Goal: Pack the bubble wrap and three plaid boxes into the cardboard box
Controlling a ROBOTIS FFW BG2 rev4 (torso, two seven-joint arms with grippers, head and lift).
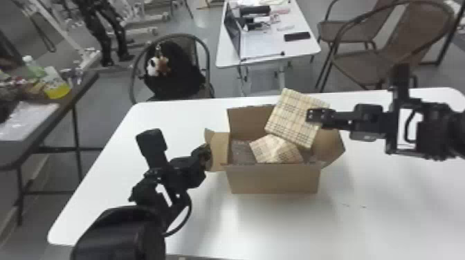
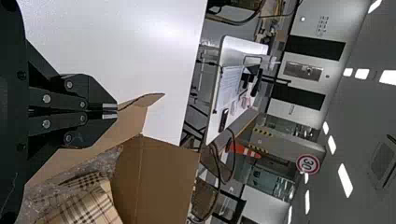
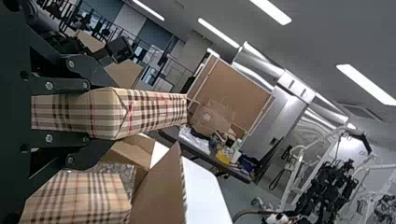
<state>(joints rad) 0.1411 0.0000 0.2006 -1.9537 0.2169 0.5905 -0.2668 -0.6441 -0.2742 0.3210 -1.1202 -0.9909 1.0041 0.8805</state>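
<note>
My right gripper (image 1: pixel 313 116) is opening around a plaid box (image 1: pixel 292 115), which is tilted above the right rear part of the cardboard box (image 1: pixel 273 178). In the right wrist view that plaid box (image 3: pixel 154 111) lies between the fingers of the right gripper (image 3: pixel 105 114). Another plaid box (image 1: pixel 275 150) sits slanted inside the carton, beside the grey bubble wrap (image 1: pixel 241 151). At the carton's left side is my left gripper (image 1: pixel 207 154); the left wrist view has this left gripper (image 2: pixel 110 111) shut on the edge of the open flap (image 2: pixel 133 114).
The white table (image 1: pixel 387 214) surrounds the carton, whose right flap (image 1: pixel 334 147) spreads outward under the right gripper. Behind the table stand a chair with a black bag (image 1: pixel 173 74) and a smaller white table (image 1: pixel 266 52). A dark side table (image 1: pixel 81 83) is at left.
</note>
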